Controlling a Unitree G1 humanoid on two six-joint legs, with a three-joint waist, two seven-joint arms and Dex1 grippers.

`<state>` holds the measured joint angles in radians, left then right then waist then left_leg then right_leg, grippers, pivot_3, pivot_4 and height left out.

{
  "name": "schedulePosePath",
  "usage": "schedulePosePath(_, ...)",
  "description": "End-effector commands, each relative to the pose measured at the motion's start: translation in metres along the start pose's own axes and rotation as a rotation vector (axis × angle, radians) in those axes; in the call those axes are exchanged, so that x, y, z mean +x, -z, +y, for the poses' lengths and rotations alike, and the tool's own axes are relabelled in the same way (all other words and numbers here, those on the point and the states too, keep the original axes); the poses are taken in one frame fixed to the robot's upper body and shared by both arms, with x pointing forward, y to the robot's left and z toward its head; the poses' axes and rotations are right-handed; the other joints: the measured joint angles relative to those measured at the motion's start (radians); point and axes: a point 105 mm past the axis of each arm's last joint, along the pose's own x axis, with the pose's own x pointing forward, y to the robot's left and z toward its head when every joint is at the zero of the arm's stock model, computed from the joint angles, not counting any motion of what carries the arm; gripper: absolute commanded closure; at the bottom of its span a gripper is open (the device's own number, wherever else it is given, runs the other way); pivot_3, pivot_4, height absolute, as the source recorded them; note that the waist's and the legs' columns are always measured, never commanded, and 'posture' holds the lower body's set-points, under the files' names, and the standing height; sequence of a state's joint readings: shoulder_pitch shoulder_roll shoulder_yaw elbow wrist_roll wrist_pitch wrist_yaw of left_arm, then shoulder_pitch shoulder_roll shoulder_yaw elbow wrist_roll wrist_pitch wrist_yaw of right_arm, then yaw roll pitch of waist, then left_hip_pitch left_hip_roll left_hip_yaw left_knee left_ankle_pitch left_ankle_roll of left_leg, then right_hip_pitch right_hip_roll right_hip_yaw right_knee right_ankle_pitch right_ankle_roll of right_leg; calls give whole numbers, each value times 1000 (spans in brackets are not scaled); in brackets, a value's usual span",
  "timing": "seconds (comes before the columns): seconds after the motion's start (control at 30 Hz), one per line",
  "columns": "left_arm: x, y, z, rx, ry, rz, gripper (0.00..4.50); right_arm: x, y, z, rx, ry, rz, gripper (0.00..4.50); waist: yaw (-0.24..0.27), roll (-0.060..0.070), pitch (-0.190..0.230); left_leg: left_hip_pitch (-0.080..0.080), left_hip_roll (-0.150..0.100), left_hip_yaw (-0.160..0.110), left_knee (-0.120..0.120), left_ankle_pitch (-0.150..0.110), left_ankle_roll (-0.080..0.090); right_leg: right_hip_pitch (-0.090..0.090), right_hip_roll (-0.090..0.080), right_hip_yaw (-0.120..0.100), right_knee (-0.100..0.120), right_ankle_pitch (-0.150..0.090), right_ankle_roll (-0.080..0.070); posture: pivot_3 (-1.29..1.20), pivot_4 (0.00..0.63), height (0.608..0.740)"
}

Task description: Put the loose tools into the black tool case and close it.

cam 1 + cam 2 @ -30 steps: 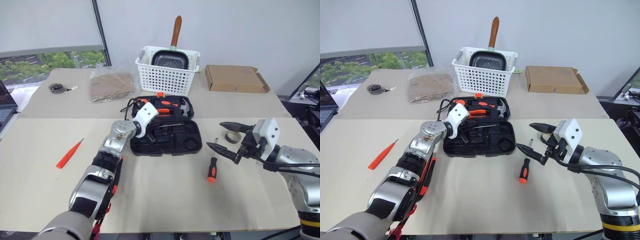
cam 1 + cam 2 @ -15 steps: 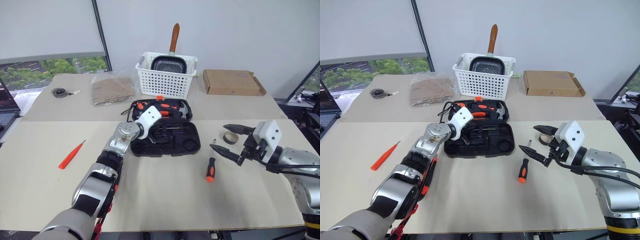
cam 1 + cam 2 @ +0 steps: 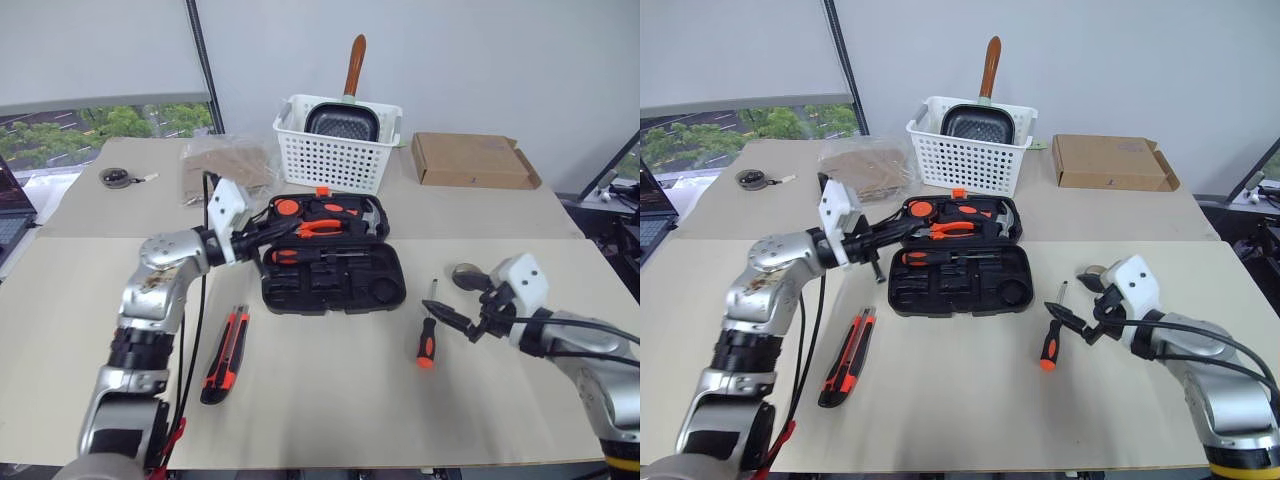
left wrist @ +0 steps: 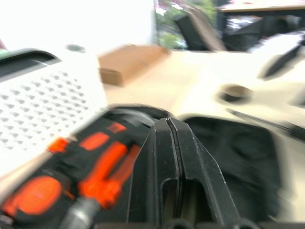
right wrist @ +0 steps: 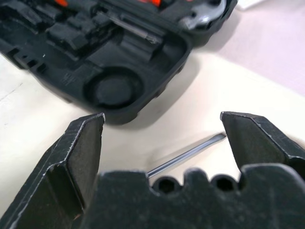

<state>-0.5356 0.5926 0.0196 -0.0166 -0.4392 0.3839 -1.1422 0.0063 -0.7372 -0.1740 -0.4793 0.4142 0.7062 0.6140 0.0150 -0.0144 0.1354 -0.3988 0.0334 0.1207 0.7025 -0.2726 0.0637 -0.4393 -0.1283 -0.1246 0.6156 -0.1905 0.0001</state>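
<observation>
The right gripper (image 3: 447, 318) hangs wide open just above a loose screwdriver (image 3: 427, 336), apparently lining up to grasp it. The left gripper (image 4: 170, 125) is pinched nearly shut, empty, beside the open black tool case (image 3: 385, 292).

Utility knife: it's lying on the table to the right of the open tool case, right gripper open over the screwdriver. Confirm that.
Wrong side. The utility knife lies on the table to the left of the open black tool case, as the left eye view shows. The rest holds: the right gripper is open over the screwdriver.
</observation>
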Motion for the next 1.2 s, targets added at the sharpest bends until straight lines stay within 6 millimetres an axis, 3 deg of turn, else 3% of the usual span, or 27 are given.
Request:
schedulePosePath(0.03, -16, -15, -31, 32, 214, 53, 2984, -3, -6, 14, 76, 81, 63, 0, -2, 0, 0, 0, 0, 0, 0, -1, 1, 0, 0, 0, 0, 0, 0, 0, 150, 700)
schedulePosePath(0.3, -22, -15, -45, 94, 362, 164, 100, 9, 7, 28, 231, 260, 207, 0, 2, 2, 1, -1, 0, -4, 0, -2, -1, -1, 5, 1, 1, -1, -2, 0, 150, 700)
schedulePosePath(0.43, -23, -9, -48, 123, 402, 237, 37, 7, 20, 27, 251, 301, 296, 0, -1, 2, 1, -2, 0, -5, -1, 0, 3, -1, 7, 2, 1, -1, -2, 0, 150, 700)
schedulePosePath(0.53, -25, -5, -48, 147, 413, 289, 0, 6, 27, 27, 269, 298, 326, 677, -3, 2, 1, -2, 0, -4, -2, 0, 2, -1, 8, 2, -1, -1, -2, 0, 150, 700)
schedulePosePath(0.77, -26, -7, -51, 146, 383, 283, 0, 10, 9, 13, 307, 354, 238, 3117, -3, 2, 1, -2, 0, -4, -5, 0, 2, -1, 9, 3, -3, -1, -2, 0, 150, 700)
schedulePosePath(0.87, -27, -11, -50, 123, 331, 242, 0, 11, -9, -6, 306, 420, 168, 3943, -4, 2, 1, -2, 0, -5, -5, 0, 2, -1, 10, 3, -3, -1, -2, 0, 150, 700)
schedulePosePath(1.03, -32, -17, -43, 91, 186, 198, 0, 19, -44, -23, 245, 401, 56, 3982, -6, 3, 2, -1, 1, -6, -6, 2, -1, -2, 14, 5, -2, -1, -2, 0, 150, 700)
schedulePosePath(1.13, -43, -17, -31, 51, 22, 157, 0, 35, -76, -21, 69, 256, -50, 3984, -15, 6, 5, -1, 1, -5, -7, 3, -3, -2, 14, 6, -2, -1, -2, 0, 150, 700)
schedulePosePath(1.2, -48, -17, -26, 24, -55, 136, 0, 43, -84, -17, -35, 169, -79, 3984, -18, 5, 5, 0, 0, -5, -7, 3, -3, -1, 15, 7, -3, -1, -2, 0, 150, 700)
